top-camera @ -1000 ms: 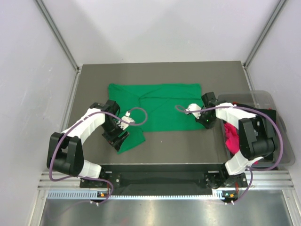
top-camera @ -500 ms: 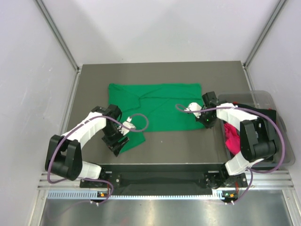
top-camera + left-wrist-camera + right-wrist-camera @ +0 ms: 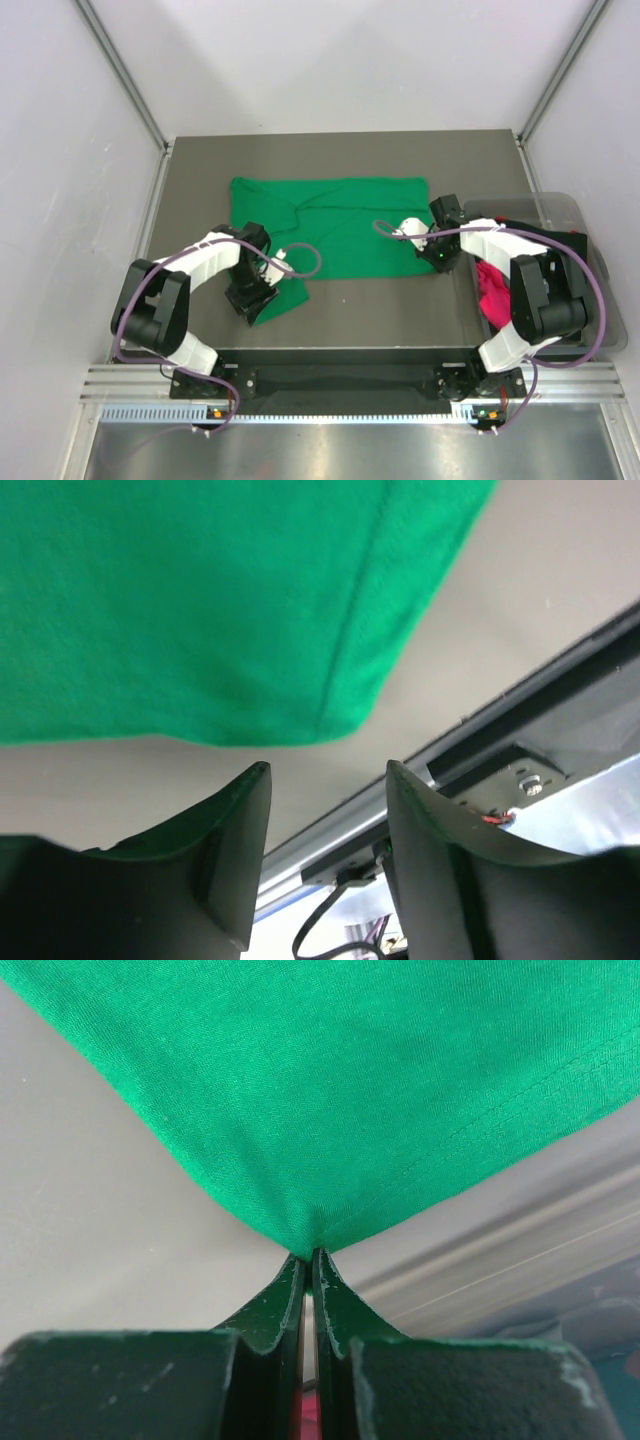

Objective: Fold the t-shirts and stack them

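No readable text, no labels, brands, numbers or signs legible in the top, left wrist or right wrist views

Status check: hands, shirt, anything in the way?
Right hand shut on green shirt, near right corner. Left hand open at near left corner, nothing gripped. Pink shirt in bin, aside.

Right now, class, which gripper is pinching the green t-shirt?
The right gripper, shut on a corner of the green t-shirt; the left gripper stands open, short of the cloth.
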Tool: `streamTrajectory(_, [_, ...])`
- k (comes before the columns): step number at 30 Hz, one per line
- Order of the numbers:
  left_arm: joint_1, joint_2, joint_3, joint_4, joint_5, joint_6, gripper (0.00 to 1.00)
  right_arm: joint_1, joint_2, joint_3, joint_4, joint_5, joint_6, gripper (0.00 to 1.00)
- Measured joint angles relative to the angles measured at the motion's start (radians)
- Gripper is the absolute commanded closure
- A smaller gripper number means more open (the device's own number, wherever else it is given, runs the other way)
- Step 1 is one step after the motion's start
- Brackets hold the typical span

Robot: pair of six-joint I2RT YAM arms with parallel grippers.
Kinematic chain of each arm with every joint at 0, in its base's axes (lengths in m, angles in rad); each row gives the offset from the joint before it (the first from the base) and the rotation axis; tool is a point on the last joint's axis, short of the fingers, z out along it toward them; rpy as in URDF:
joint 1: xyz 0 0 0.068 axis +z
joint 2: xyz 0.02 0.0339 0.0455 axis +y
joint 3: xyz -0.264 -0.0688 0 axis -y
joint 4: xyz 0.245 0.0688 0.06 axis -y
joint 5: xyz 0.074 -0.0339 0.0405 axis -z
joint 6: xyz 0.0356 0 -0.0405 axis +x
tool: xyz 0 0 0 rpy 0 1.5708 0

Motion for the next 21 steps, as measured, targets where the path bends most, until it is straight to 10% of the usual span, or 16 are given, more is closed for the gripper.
streamTrajectory(21, [-0.037,0.100,-0.004,0.042,-0.056,-0.048,0.63,0.000,0.000,0.000,0.001,-0.008,0.000,0.99])
